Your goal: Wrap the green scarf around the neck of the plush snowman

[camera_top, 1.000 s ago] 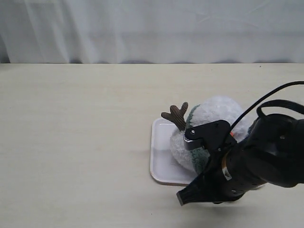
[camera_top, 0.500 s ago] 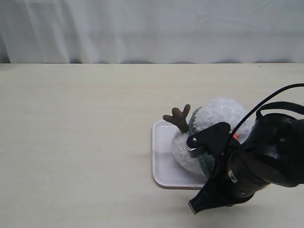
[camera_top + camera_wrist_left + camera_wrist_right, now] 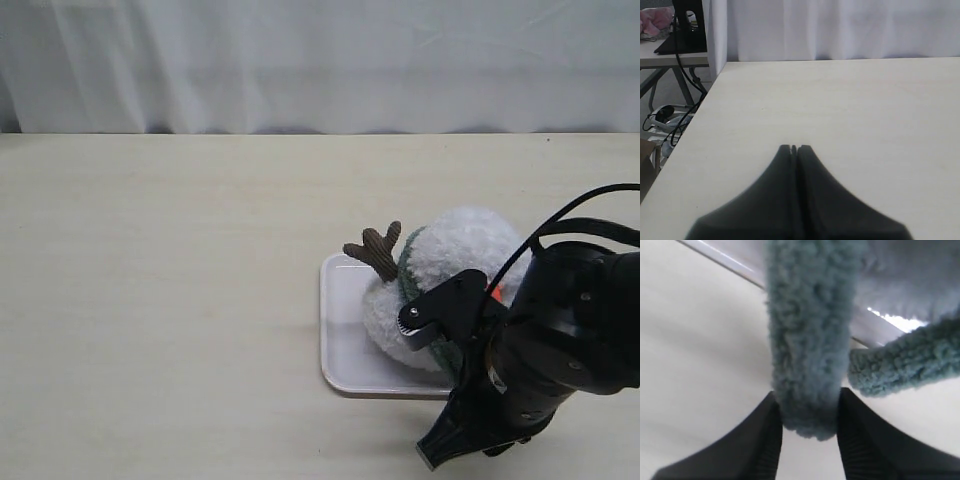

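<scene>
Your table (image 3: 150, 300) holds the snowman (image 3: 455, 245), which lies on a white tray (image 3: 340, 350) right of centre with one brown twig arm (image 3: 375, 248) sticking up. The scarf (image 3: 405, 265) shows as a green band in the crease between head and body. Your right gripper (image 3: 810, 397) has its jaws spread, and the scarf's rounded end sits uncrushed between them, brushing both. Your left gripper (image 3: 794, 148) is pressed together over the table.

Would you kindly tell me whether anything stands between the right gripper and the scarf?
Nothing visible does: the scarf has its end directly between the fingers of the right gripper, with nothing else in the gap.
</scene>
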Robot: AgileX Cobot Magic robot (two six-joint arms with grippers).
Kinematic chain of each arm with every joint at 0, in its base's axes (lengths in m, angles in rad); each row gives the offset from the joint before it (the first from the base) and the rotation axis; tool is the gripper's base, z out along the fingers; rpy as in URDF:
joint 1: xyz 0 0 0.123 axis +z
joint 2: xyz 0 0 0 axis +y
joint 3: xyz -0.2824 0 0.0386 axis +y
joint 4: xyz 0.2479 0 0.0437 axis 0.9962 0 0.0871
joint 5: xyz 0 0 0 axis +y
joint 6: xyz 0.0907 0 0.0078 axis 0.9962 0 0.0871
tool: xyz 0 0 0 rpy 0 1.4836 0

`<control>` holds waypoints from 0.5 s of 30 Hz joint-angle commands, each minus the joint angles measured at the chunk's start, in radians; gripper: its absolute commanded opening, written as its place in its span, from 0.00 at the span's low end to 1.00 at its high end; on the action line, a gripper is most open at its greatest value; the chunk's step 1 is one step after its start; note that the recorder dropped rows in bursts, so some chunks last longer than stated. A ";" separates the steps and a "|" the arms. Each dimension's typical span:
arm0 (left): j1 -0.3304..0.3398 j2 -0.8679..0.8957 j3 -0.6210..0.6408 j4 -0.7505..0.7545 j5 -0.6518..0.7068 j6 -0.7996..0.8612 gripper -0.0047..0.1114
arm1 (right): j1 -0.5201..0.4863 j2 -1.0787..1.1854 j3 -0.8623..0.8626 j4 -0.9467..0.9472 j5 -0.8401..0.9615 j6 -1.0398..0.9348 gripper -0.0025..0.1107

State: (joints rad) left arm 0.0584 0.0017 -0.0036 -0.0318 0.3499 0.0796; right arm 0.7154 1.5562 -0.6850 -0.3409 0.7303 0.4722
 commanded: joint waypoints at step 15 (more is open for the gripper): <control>-0.005 -0.002 0.004 -0.005 -0.018 -0.002 0.04 | -0.004 -0.001 0.000 -0.096 0.162 -0.007 0.33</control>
State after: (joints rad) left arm 0.0584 0.0017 -0.0036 -0.0318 0.3499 0.0796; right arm 0.7154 1.5562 -0.6850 -0.4076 0.8513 0.4620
